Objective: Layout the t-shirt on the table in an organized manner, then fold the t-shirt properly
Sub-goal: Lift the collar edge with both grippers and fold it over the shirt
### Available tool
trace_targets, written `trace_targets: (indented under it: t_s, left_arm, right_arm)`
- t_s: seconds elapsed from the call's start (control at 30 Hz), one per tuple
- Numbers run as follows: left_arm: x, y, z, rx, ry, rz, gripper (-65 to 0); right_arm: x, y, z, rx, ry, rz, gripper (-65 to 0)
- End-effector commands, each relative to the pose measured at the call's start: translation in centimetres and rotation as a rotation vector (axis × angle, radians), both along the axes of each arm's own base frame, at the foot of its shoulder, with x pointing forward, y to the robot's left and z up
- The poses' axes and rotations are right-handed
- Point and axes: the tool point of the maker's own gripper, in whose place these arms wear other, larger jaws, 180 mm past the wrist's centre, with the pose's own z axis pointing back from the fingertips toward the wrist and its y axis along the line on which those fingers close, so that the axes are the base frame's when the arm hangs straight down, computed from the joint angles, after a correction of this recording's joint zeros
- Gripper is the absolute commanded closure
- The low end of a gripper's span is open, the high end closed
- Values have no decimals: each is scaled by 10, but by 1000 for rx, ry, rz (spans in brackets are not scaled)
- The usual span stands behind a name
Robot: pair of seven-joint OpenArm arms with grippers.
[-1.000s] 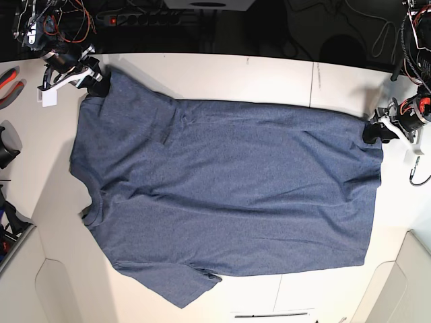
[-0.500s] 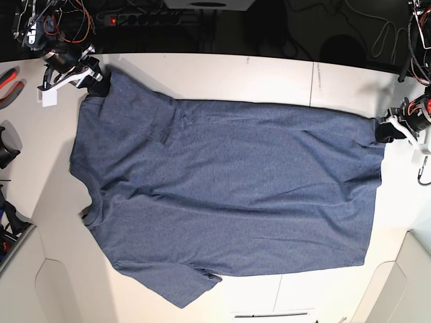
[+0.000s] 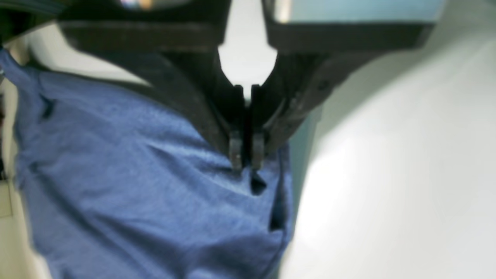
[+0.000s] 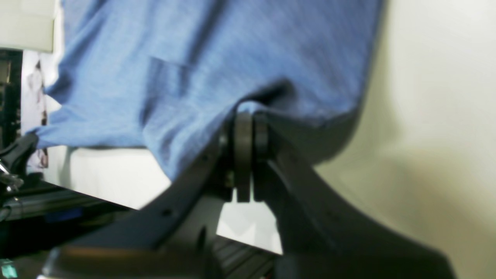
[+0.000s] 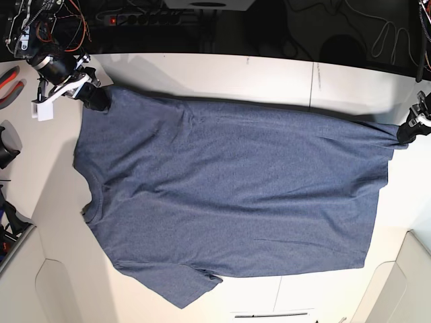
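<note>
The navy-blue t-shirt lies spread over the off-white table, neck hole at the left and hem at the right. Its plain side faces up. At the far right, my left gripper is shut on the hem's far corner. In the left wrist view the fingertips of that gripper pinch the blue fabric. My right gripper is shut on the far sleeve at the top left. The right wrist view shows this gripper with cloth draped over its closed tips. The shirt's far edge runs taut between both grips.
Red-handled pliers and dark tools lie along the table's left edge. A power strip and cables sit behind the table. A thin dark seam crosses the tabletop at the right. Bare table shows beyond the shirt's far edge.
My left gripper closed on the hem corner and drew it rightward. My right gripper shifted slightly left and toward the front with the sleeve. The shirt's far edge stretched straighter.
</note>
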Motion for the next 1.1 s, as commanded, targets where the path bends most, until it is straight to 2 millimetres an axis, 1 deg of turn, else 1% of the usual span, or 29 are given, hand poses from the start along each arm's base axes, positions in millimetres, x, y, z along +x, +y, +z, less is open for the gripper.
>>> trace_targets:
  t_s: [0.0, 0.1, 0.23, 0.33, 0.43, 0.5, 0.57, 0.67, 0.73, 0.8, 0.87, 0.97, 1.07]
  left_arm:
    - [7, 12, 22, 10, -62, 11, 0]
    - [-4, 17, 25, -30, -66, 40, 0]
    - [-15, 20, 29, -84, -60, 55, 0]
    - [-19, 17, 34, -135, -65, 50, 0]
    - [-20, 10, 40, -186, -70, 24, 0]
    - [-20, 3, 47, -208, -74, -13, 0]
    - [-21, -4, 58, -218, -94, -49, 0]
    - [-17, -4, 77, -169, -138, -75, 0]
    - [-6, -4, 95, -138, -201, -78, 0]
    - [4, 0, 105, -82, -236, -74, 0]
    - [13, 5, 108, -27, -240, -67, 0]
    - [22, 13, 108, 41, -246, -44, 0]
    - [28, 14, 105, 85, -253, -38, 0]
  right_arm:
    - [8, -1, 16, -9, -56, 11, 0]
    - [10, 1, 33, -42, -102, 37, 0]
    - [1, 5, 51, -85, -138, 68, 0]
    - [-7, 6, 59, -118, -146, 88, 0]
    - [-14, 8, 62, -130, -140, 101, 0]
    - [-21, 10, 63, -138, -132, 112, 0]
    - [-30, 12, 67, -149, -126, 127, 0]
    - [-37, 16, 78, -171, -142, 149, 0]
    - [-33, 19, 88, -184, -177, 157, 0]
    - [-23, 20, 99, -197, -224, 157, 0]
    - [-11, 17, 104, -229, -253, 157, 0]
    - [6, 13, 110, -264, -291, 151, 0]
    - [22, 9, 113, -285, -317, 140, 0]
